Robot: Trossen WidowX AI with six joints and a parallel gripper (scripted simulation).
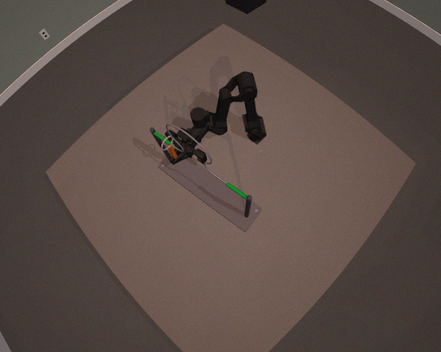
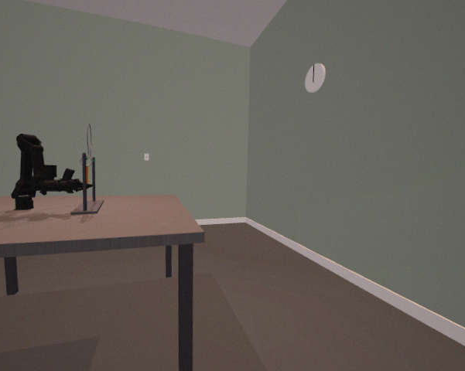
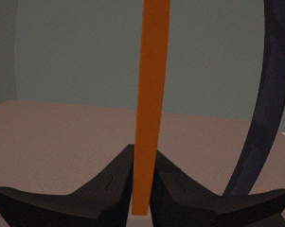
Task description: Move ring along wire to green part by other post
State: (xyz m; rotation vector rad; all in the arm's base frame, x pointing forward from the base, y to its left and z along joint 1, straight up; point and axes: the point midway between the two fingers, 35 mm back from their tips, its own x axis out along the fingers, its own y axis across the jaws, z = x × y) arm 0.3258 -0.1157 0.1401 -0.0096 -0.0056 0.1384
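The orange handle (image 1: pixel 171 149) (image 2: pixel 87 174) (image 3: pixel 153 70) hangs straight down from the thin grey ring (image 1: pixel 166 129), which sits on the green part of the wire (image 1: pixel 159 136) beside the left post (image 1: pixel 152 131). My gripper (image 1: pixel 176 156) (image 2: pixel 82 185) (image 3: pixel 140 150) is shut on the lower end of the handle, with both dark fingers pressed against it in the wrist view. The thin grey wire (image 1: pixel 209 160) (image 2: pixel 89 137) loops up and runs on to the other green part (image 1: pixel 236 190) by the far post (image 1: pixel 247 206).
The posts stand on a grey base plate (image 1: pixel 213 196) (image 2: pixel 96 207) on the brown table (image 1: pixel 288 212) (image 2: pixel 136 223). A dark post (image 3: pixel 266 89) curves up on the right of the wrist view. The arm's base (image 1: pixel 255 130) (image 2: pixel 22 201) stands behind the plate.
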